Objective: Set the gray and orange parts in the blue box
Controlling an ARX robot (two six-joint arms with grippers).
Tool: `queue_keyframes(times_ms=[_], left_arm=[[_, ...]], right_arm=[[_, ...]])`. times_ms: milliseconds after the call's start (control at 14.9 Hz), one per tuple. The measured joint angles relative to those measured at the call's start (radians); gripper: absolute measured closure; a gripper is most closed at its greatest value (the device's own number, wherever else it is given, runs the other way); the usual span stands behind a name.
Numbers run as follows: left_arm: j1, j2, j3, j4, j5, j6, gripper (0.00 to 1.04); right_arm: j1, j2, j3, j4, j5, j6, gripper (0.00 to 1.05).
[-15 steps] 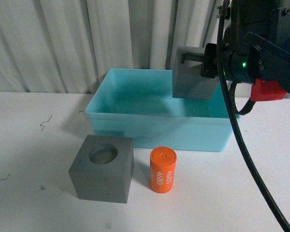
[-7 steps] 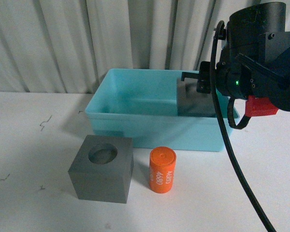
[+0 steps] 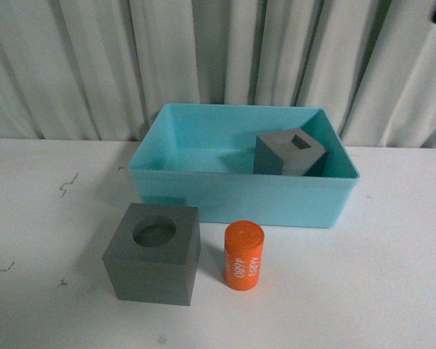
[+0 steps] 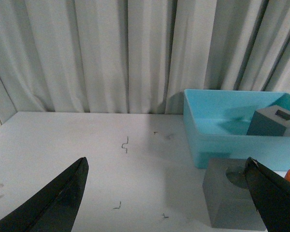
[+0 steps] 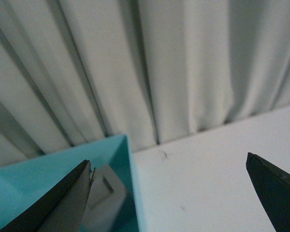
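Seen from my remote station: the gray cube with the rectangular slot (image 3: 291, 153) sits inside the blue box (image 3: 240, 196), toward its right end and the near wall, slot facing up and the block turned a little askew to the walls. The other two parts stand on the white surface (image 3: 51, 240) outside the box, in front of its near wall. The gray cube with the round recess (image 3: 154, 254) is on the left with its recess up, and the orange cylinder (image 3: 245, 256) stands upright just beside it on the right, apart from it, white digits running up its side (they look like "4680"). A pale pleated curtain (image 3: 94, 65) hangs behind the box. On my left wrist feed the left gripper (image 4: 165, 162) has its jaws spread wide with nothing between them, looking over the surface toward the box and the recessed cube. On the right wrist feed the right gripper (image 5: 168, 159) likewise has its jaws wide apart and empty, with a corner of the box, the slotted cube inside it and the curtain beyond.
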Motion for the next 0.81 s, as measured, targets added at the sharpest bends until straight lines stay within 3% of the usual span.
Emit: queue_keyframes(times_ms=[201, 268, 336, 403, 537, 671, 805], left_arm=[[0.000, 0.000, 0.000, 0.000, 0.000, 0.000, 0.07], [0.000, 0.000, 0.000, 0.001, 0.000, 0.000, 0.07], [0.000, 0.000, 0.000, 0.001, 0.000, 0.000, 0.07], [0.000, 0.000, 0.000, 0.000, 0.003, 0.000, 0.07], [0.000, 0.000, 0.000, 0.000, -0.001, 0.000, 0.07], [0.000, 0.000, 0.000, 0.000, 0.000, 0.000, 0.07], [0.000, 0.000, 0.000, 0.000, 0.000, 0.000, 0.07]], right_arm=[[0.024, -0.420, -0.338, -0.381, 0.134, 0.204, 0.06], [0.027, -0.492, -0.364, -0.435, 0.142, 0.263, 0.06], [0.020, -0.494, -0.370, -0.334, 0.116, 0.260, 0.08], [-0.026, -0.497, -0.437, -0.082, -0.040, 0.174, 0.19], [-0.073, -0.572, -0.602, 0.159, -0.243, -0.121, 0.46], [-0.105, -0.661, -0.623, 0.146, -0.274, -0.212, 0.70], [-0.119, -0.705, -0.657, 0.111, -0.291, -0.233, 0.87]])
